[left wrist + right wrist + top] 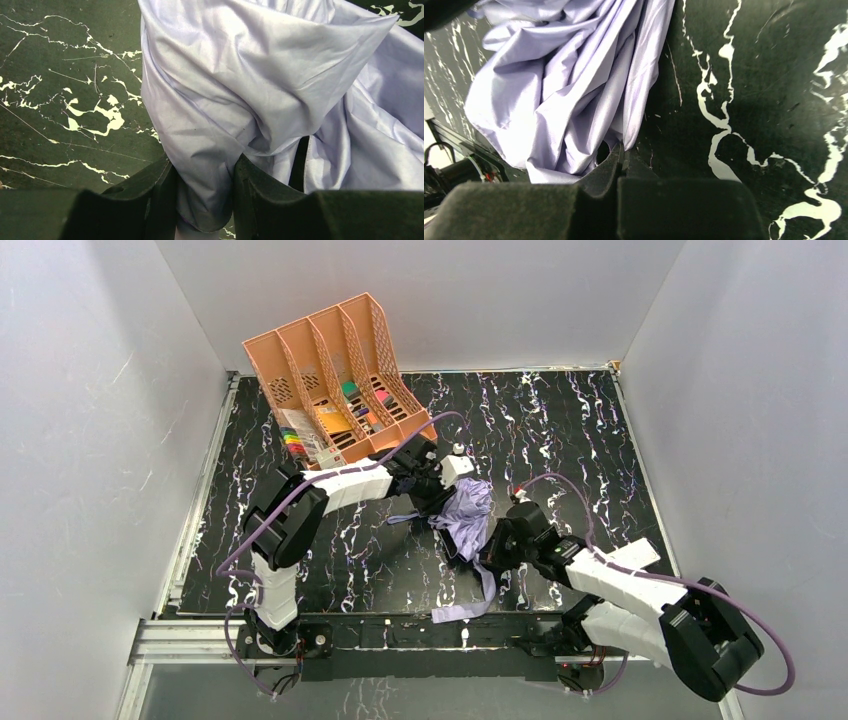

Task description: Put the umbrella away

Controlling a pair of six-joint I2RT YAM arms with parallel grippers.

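Note:
The pale lavender umbrella (468, 515) lies crumpled in the middle of the black marble table (580, 440). Its long strap (484, 592) trails toward the near edge. My left gripper (437, 498) comes in from the left, and in the left wrist view it (204, 190) is shut on a thick bunch of the umbrella's fabric (240, 90). A thin dark strip (300, 162) shows among the folds. My right gripper (492, 545) sits at the umbrella's lower right. In the right wrist view its tips (623, 152) meet, pinching the edge of a fabric fold (559, 90).
A peach plastic file organiser (330, 370) stands tilted at the back left, with coloured pens and small items (350, 418) in its slots. White walls close in the table on three sides. The metal rail (400, 632) with the arm bases runs along the near edge.

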